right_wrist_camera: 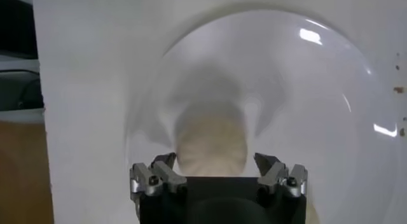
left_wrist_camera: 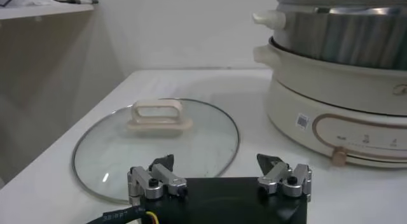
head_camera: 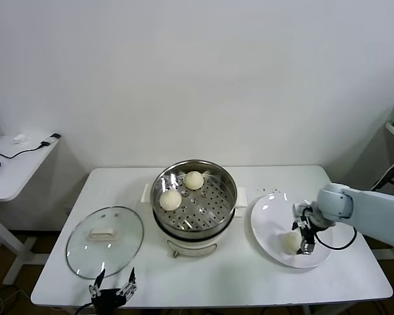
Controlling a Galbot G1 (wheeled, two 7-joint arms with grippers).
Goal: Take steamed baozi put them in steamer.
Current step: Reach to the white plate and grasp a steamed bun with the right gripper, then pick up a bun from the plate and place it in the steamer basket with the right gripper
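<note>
Right tool [head_camera: 303,237] sits low right in the head view, over the white plate [head_camera: 269,216], fingers spread apart with one baozi [head_camera: 290,241] just beside them on the plate; nothing grasped. Steamer [head_camera: 194,197] is at frame centre on the white counter [head_camera: 249,275], two more baozi inside it: one at the back [head_camera: 194,180], one nearer the left wall [head_camera: 171,199]. Glass lid [head_camera: 105,240] lies flat at lower left, well apart from the plate, just beside the steamer's base. Left tool [head_camera: 111,289] is parked at the bottom edge, near the lid's front rim, released, holding nothing. Side table [head_camera: 13,164] at far left edge with a cable on it.

Left wrist view: left tool [left_wrist_camera: 219,171] at the bottom of the frame, fingers wide apart, empty. Glass lid [left_wrist_camera: 152,146] with its cream handle fills lower left, lying flat on the counter [left_wrist_camera: 210,85]. Steamer [left_wrist_camera: 337,34] at upper right, steel basket stacked on its cream base [left_wrist_camera: 331,117]; contents hidden from this angle.

Right wrist view: right tool [right_wrist_camera: 216,168] at bottom centre, fingers apart, released. Baozi [right_wrist_camera: 211,142] lies between the fingertips' line and frame centre, resting on the plate [right_wrist_camera: 305,98]; contact with the fingers can't be told. Counter [right_wrist_camera: 82,85] shows at left.
</note>
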